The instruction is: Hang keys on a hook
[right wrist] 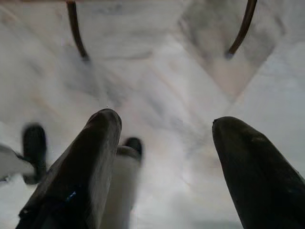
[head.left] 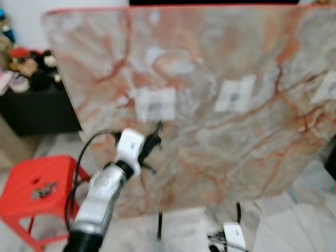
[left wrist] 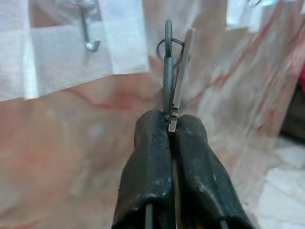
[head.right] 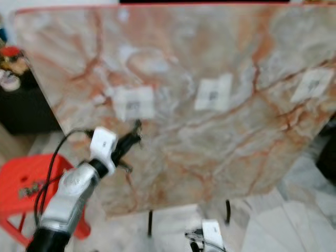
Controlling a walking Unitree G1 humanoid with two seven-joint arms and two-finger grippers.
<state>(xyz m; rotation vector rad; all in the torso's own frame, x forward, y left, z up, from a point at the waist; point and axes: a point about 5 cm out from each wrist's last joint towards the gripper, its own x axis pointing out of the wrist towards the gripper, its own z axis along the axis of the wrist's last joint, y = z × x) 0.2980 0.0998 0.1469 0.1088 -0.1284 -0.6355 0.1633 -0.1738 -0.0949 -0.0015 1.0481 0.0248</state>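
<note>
A marble-patterned board [head.left: 220,105] stands upright before me with white adhesive patches on it. My left gripper [head.left: 153,139] is raised just below the leftmost patch [head.left: 155,104] and is shut on the keys [left wrist: 174,71]. In the left wrist view the keys and their ring [left wrist: 169,47] stick up from the closed fingertips [left wrist: 152,138]. A metal hook [left wrist: 88,28] hangs on the white patch [left wrist: 71,52], off to one side of the ring and apart from it. My right gripper [right wrist: 164,126] hangs low and open over the floor.
A red stool [head.left: 37,189] stands at my lower left. A dark cabinet [head.left: 37,107] with small items is at the far left. Two more white patches [head.left: 235,94] sit further right on the board. Thin black legs [right wrist: 76,33] rise from the marble floor.
</note>
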